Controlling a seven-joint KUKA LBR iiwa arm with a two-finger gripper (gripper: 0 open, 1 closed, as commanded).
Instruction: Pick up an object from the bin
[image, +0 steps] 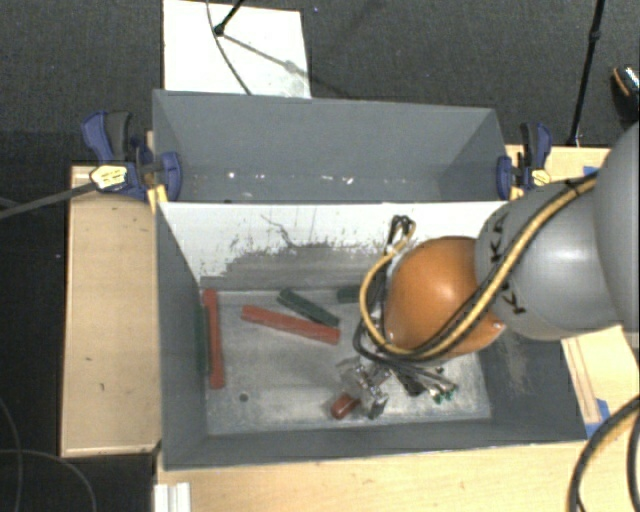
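End effector (368, 388) in bin (186, 340), beside brown piece (345, 406).

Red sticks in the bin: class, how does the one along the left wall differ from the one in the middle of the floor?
The wall stick runs up and down the view; the middle stick lies across it, slanting. The wall stick lies close alongside a green stick; the middle stick lies away from the walls of the bin. Both are long, thin, red and lying flat.
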